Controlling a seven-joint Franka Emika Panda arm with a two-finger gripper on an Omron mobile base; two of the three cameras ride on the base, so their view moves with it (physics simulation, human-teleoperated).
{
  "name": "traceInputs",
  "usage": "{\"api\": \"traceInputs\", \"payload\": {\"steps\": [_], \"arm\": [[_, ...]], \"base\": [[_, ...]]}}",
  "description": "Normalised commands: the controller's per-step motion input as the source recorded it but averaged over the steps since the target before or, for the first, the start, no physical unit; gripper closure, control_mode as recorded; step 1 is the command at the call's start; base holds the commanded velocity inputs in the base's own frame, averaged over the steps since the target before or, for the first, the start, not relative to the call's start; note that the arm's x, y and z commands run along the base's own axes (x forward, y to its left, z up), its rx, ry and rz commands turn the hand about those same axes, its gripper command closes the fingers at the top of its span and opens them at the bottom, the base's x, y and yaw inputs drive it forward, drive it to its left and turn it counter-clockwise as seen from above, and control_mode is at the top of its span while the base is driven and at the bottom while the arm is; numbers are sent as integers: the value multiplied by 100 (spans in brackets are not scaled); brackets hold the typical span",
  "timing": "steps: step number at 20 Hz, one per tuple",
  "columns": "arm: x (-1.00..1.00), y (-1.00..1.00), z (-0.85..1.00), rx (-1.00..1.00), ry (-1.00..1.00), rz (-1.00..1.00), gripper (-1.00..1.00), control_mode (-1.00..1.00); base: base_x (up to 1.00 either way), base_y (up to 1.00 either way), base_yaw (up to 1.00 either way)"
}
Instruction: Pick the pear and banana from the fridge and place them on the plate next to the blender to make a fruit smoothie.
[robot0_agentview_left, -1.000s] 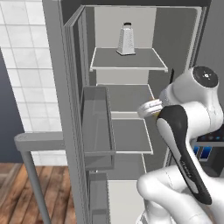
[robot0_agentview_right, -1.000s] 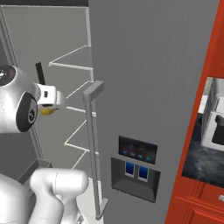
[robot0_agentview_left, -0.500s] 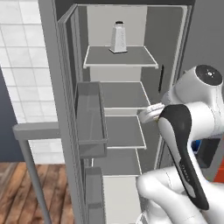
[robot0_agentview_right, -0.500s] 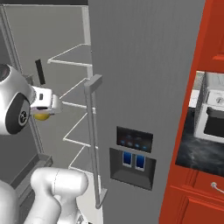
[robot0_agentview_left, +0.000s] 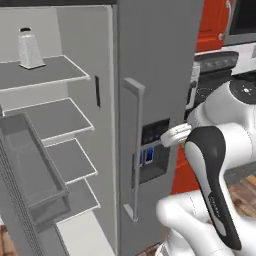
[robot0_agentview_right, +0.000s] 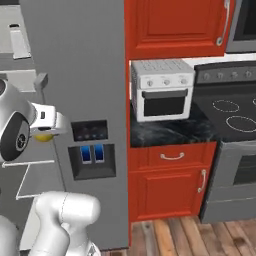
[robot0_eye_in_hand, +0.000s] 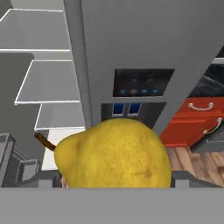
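You have the pear (robot0_eye_in_hand: 114, 154) clamped between the jaws of the gripper (robot0_eye_in_hand: 116, 177), clear of the fridge (robot0_eye_in_hand: 144, 52) shelves beyond, so I judge the plate drop and the whole banana run remain.

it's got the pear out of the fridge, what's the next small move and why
Probably keep turning toward the counter and carry the pear along. The hand view shows it sitting between the tool's fingers, outside the fridge, level with the dispenser panel. The right base view shows a toaster oven and a stove. The plate and blender aren't visible yet, so the heading is a guess.
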Motion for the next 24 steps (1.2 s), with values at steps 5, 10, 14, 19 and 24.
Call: {"api": "traceInputs", "payload": {"steps": [5, 10, 14, 19, 24], "arm": [[0, 0, 0, 0, 0, 0, 100, 100], [0, 0, 0, 0, 0, 0, 100, 100], [0, 0, 0, 0, 0, 0, 100, 100], [0, 0, 0, 0, 0, 0, 100, 100], [0, 0, 0, 0, 0, 0, 100, 100]], "base": [[0, -39, -83], [0, -44, -82], [0, -49, -81], [0, -51, -82], [0, -48, -83]]}}
